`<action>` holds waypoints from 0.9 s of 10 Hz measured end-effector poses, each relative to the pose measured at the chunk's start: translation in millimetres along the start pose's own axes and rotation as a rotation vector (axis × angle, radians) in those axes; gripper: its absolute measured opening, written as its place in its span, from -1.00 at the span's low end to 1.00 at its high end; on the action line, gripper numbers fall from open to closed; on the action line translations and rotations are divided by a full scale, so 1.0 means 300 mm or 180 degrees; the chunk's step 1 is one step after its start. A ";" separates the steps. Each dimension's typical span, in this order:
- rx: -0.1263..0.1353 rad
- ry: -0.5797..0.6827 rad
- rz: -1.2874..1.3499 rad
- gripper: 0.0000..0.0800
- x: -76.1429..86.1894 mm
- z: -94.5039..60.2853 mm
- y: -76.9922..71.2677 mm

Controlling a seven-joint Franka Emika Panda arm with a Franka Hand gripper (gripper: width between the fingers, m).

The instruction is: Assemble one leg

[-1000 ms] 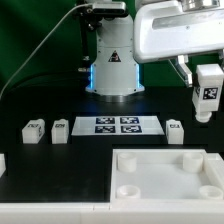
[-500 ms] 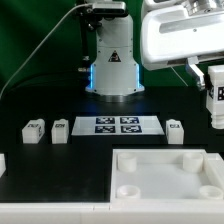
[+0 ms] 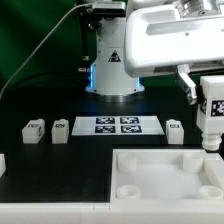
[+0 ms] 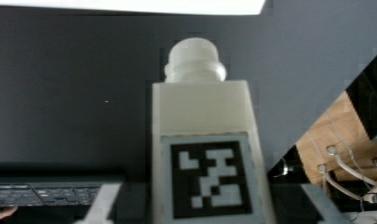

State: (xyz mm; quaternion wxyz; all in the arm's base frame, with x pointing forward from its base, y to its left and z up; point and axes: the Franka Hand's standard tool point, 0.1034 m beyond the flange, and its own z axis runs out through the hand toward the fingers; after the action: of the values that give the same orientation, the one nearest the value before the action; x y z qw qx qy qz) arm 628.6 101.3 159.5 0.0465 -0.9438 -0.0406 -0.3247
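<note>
My gripper [image 3: 207,100] is shut on a white leg [image 3: 211,118] with a black-and-white tag. It holds the leg upright in the air at the exterior view's right, above the far right part of the large white tray-like part [image 3: 165,158]. In the wrist view the leg [image 4: 206,130] fills the middle, its rounded peg end pointing away, between my two fingers [image 4: 105,205]. Three more legs lie on the table: two [image 3: 35,129] [image 3: 61,129] at the exterior view's left and one [image 3: 175,128] at the right of the marker board [image 3: 118,125].
The robot's base [image 3: 113,60] stands behind the marker board. A white bar [image 3: 40,215] runs along the front edge. The tray-like part has corner holes [image 3: 188,159].
My gripper has carried the leg toward the exterior camera and on over the tray's far right corner, and the arm's wrist now fills more of the view.
</note>
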 end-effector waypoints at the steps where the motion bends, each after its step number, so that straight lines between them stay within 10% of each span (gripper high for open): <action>1: 0.0007 -0.0007 -0.0011 -0.26 -0.005 -0.003 -0.008; 9: 0.0021 -0.0047 -0.0019 -0.26 -0.093 0.133 -0.021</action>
State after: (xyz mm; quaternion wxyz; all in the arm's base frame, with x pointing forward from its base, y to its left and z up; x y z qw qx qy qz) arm 630.3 110.8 111.4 0.0483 -0.9459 -0.0448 -0.3177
